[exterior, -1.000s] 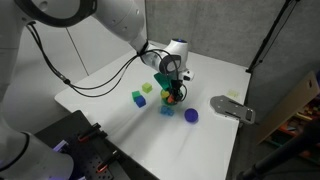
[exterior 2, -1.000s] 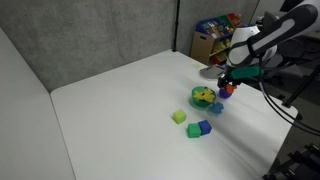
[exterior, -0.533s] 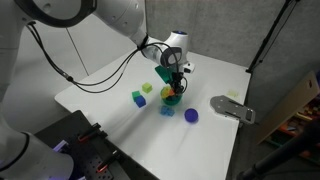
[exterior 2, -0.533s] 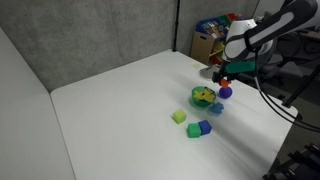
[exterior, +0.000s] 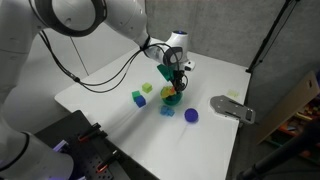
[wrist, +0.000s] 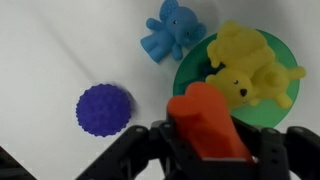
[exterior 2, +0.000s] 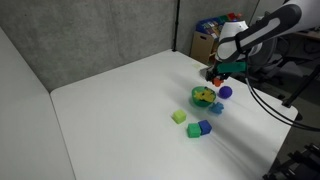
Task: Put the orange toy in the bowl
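My gripper [wrist: 208, 150] is shut on the orange toy [wrist: 205, 120], a chunky orange-red piece held up off the table. In the wrist view the toy overlaps the near rim of the green bowl [wrist: 192, 72], which holds a yellow bear toy [wrist: 245, 68]. In the second exterior view the gripper [exterior: 177, 78] [exterior 2: 216, 74] hangs up and to the right of the bowl [exterior: 172, 98] [exterior 2: 204, 97], with the toy [exterior 2: 213, 75] between the fingers.
A dark blue knobbly ball [wrist: 104, 108] [exterior: 191, 116] [exterior 2: 226, 92] lies beside the bowl. A blue animal toy [wrist: 171, 29] lies against the bowl's rim. Yellow-green, green and blue blocks [exterior 2: 179, 117] lie further off. A grey flat metal object [exterior: 232, 107] sits near the table edge.
The gripper has risen with the orange toy and shifted over toward the bowl; the blue ball and blocks have not moved.
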`<act>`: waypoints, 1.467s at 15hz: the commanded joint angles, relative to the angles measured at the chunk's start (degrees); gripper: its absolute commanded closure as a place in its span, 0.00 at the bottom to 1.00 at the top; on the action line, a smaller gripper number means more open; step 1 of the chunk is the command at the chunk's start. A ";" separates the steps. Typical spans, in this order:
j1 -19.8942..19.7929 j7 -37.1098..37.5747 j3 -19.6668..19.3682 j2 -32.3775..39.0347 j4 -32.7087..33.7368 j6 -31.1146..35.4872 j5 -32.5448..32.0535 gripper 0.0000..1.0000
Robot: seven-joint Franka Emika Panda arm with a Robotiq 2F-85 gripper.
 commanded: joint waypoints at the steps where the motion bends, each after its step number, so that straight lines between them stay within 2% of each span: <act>1: -0.22 1.12 0.51 5.00 7.80 -2.43 0.34 0.83; 9: -0.27 -0.09 2.03 11.73 16.24 -3.13 0.74 0.83; 20: -0.09 -0.94 2.98 14.15 18.33 -4.40 0.57 0.83; 21: -0.15 -1.22 3.17 14.04 18.21 -4.68 0.60 0.45; 22: -0.07 -1.21 3.15 13.97 18.12 -4.85 0.51 0.32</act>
